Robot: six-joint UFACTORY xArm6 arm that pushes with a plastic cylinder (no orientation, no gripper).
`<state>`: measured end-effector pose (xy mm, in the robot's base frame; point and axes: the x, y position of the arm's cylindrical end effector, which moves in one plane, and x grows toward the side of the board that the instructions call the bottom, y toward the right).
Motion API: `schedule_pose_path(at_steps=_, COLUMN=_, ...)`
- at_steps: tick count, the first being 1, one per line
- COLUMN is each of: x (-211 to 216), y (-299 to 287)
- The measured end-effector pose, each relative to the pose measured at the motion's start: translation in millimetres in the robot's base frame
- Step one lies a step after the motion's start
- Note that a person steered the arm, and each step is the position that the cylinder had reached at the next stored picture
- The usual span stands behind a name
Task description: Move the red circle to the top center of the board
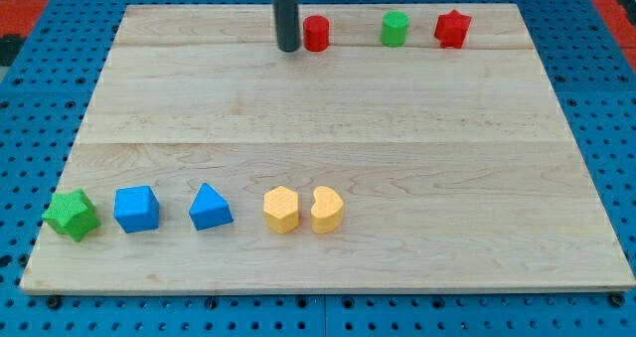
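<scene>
The red circle point(316, 33) is a short red cylinder near the top edge of the wooden board point(328, 118), close to the top centre. My tip point(288, 48) is the lower end of a dark rod coming down from the view's top. It stands just left of the red circle, very close to it; I cannot tell if they touch.
A green circle point(395, 29) and a red star point(452, 29) sit right of the red circle along the top. Near the bottom, from left: green star point(71, 215), blue cube point(136, 209), blue triangle point(210, 208), yellow hexagon point(281, 210), yellow heart point(326, 210).
</scene>
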<state>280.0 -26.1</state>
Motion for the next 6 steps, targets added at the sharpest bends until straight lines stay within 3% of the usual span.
schedule_pose_path(at_steps=3, x=24.6, y=34.1)
schedule_pose_path(at_steps=5, x=-28.2, y=-41.6)
schedule_pose_path(at_steps=6, x=-22.0, y=14.4)
